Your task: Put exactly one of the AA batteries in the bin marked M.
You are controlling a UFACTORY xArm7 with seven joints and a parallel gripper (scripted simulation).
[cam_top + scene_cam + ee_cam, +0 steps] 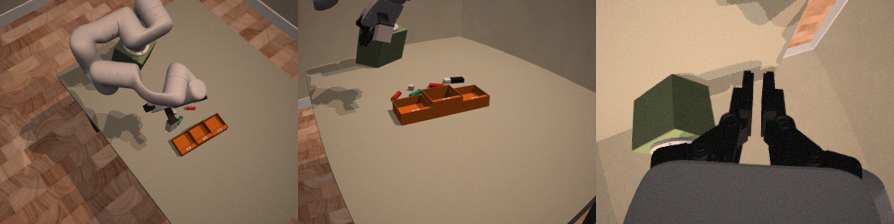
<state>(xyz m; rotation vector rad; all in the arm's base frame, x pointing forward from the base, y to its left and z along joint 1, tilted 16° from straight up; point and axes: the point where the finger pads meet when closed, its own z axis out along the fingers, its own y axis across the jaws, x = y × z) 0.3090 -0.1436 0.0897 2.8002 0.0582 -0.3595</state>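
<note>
A row of three orange bins (pixel 199 134) stands on the table and also shows in the exterior view (pixel 441 101); the bin labels are too small to read. Behind the bins lie a red battery (pixel 396 95), a green battery (pixel 415 92) and a second red battery (pixel 436 84). In the top view I see a red battery (pixel 189 108) and the green battery (pixel 180 120); the arm hides the rest. My gripper (pixel 364 36) is high above the table near the base, far from the batteries. Its fingers are slightly open with nothing between them.
A small white cube (pixel 411 86) and a black-and-white block (pixel 453 80) lie behind the bins. The green base block (pixel 381 47) stands at the far left and shows in the wrist view (pixel 669 112). The table's edge and wood floor (pixel 825 3) are close by.
</note>
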